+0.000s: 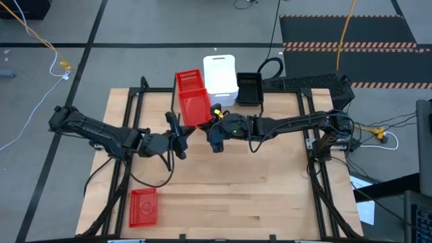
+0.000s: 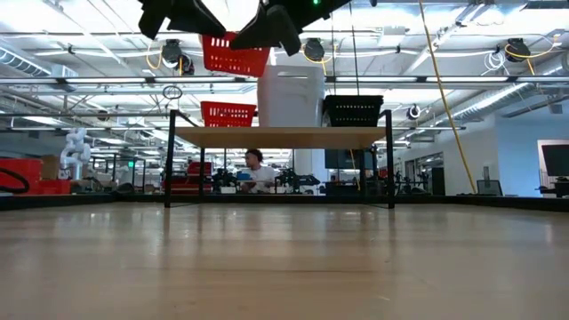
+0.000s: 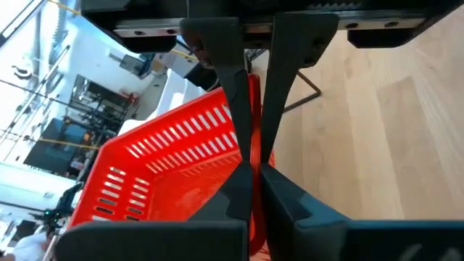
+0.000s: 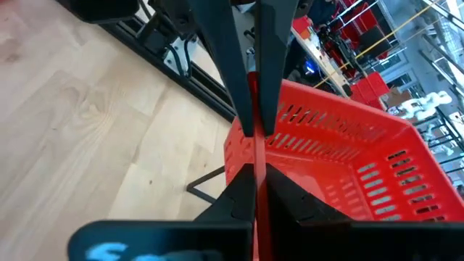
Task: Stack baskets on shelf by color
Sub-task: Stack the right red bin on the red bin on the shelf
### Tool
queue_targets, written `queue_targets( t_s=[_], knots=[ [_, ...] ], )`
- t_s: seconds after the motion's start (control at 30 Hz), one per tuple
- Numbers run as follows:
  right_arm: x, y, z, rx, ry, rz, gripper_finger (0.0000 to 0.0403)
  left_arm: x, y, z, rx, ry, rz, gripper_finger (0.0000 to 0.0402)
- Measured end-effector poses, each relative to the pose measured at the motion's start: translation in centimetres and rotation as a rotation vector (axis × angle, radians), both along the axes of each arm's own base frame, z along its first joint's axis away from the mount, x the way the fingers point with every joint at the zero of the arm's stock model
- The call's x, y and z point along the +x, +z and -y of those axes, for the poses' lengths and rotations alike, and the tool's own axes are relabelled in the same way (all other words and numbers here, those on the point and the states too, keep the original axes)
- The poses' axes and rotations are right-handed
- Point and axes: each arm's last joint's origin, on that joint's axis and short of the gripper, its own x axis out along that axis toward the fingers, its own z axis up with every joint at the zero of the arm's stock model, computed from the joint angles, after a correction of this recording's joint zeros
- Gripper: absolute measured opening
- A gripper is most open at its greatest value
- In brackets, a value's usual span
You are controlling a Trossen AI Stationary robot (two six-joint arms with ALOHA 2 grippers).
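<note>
A red basket is held in the air at the centre of the high view, just below the shelf, with both arms on it. The left gripper is clenched on one wall of this basket and the right gripper is clenched on the same wall. In the high view its long axis runs roughly up the frame toward the shelf, tilted a little; its open side appears to face upward, though the arms hide part of it. In the low view it hangs at upper centre, above another red basket that sits on the shelf's left end. A white stack stands in the middle of the shelf and a black basket at its right. One more red basket lies at the lower left of the table, long axis up the frame.
</note>
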Motion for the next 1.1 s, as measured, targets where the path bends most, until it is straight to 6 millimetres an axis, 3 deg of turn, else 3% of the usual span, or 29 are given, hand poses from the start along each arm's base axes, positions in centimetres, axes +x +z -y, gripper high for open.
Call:
queue_targets(
  t_s=[0.27, 0.43, 0.57, 0.67, 0.8, 0.97, 1.1],
  knots=[
    [-0.2, -0.2, -0.1, 0.03, 0.002, -0.032, 0.0019, 0.0, 0.0, 0.0, 0.0, -0.013, -0.004, 0.0008],
    [-0.6, -0.2, -0.3, 0.14, 0.02, -0.055, 0.0089, -0.2, 0.0, -0.1, -0.013, 0.002, -0.004, 0.0006],
    [-1.7, 1.0, -0.8, 0.204, 0.026, -0.048, 0.0144, -0.8, 0.5, -0.1, -0.015, -0.001, 0.009, 0.0006],
    [-3.8, 2.4, -1.4, 0.257, 0.028, -0.028, 0.0163, -1.6, 1.2, -0.2, -0.005, 0.018, 0.031, 0.0005],
    [-7.8, 2.3, -2.4, 0.338, 0.063, 0.019, 0.0161, -3.7, 2.8, -1.0, 0.039, 0.15, 0.094, 0.0004],
    [-13.5, -0.6, -2.3, 0.426, 0.072, 0.193, 0.0148, -5.8, 4.4, -3.1, 0.067, 0.161, 0.112, 0.0004],
    [-17.4, -4.3, -1.8, 0.494, 0.071, 0.306, 0.0144, -6.0, 4.8, -5.1, 0.054, 0.005, 0.084, 0.0004]
  ],
)
